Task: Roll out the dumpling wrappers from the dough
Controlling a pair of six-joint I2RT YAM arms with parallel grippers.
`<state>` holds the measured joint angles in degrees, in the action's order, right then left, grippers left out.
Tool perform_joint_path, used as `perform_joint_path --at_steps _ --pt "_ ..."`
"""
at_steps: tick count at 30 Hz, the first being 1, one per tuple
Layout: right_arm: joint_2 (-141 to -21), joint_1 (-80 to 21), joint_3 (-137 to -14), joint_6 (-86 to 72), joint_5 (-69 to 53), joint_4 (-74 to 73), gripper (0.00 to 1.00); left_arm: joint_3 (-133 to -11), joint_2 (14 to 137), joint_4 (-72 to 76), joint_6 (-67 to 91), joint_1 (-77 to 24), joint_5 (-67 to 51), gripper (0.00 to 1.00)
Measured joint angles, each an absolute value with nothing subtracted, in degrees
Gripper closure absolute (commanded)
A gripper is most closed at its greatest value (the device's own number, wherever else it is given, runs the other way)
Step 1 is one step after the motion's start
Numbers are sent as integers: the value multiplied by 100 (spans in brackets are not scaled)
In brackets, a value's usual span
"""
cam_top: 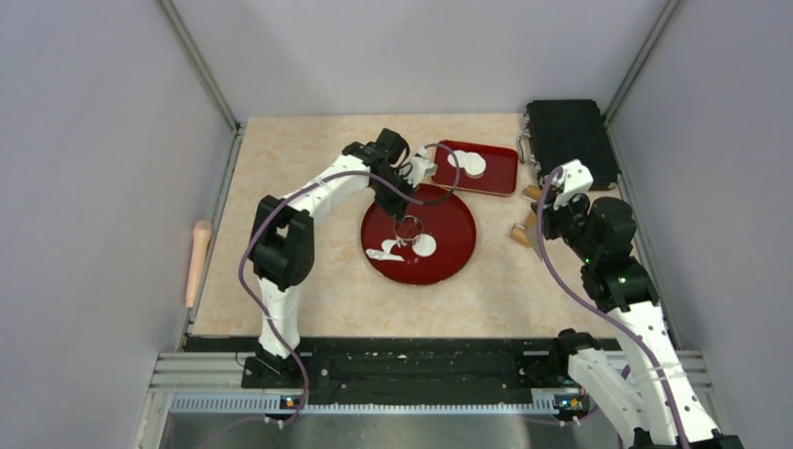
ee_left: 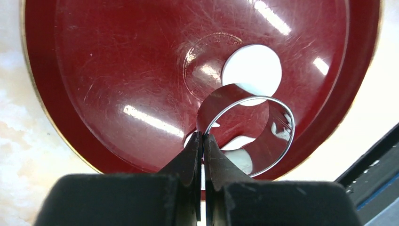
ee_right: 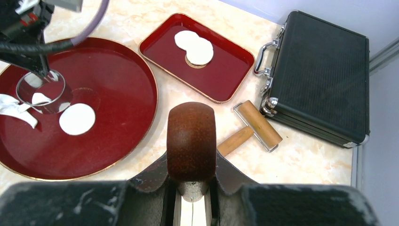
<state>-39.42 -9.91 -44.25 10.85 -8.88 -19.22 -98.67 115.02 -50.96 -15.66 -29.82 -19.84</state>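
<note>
A thin round white dumpling wrapper is lying on the round red plate beside ragged white dough scraps; two more wrappers are overlapping on the far rectangular red tray. The left gripper is pinching a small metal ring, the right gripper a brown wooden knob clear only from its wrist camera.

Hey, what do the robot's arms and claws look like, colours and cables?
The left arm and right arm have white shells, black joints and a looping purple cable each. Green lights glow on the right one. The left claw and right claw have dark, matte fingers.
</note>
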Motion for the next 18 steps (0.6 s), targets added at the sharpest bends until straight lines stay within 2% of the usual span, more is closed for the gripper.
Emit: perform_joint_path --at_steps 18 --pt "-3942 -958 -4423 1068 -913 -1922 100 -9889 12119 -5474 -2421 -3203 -1164 100"
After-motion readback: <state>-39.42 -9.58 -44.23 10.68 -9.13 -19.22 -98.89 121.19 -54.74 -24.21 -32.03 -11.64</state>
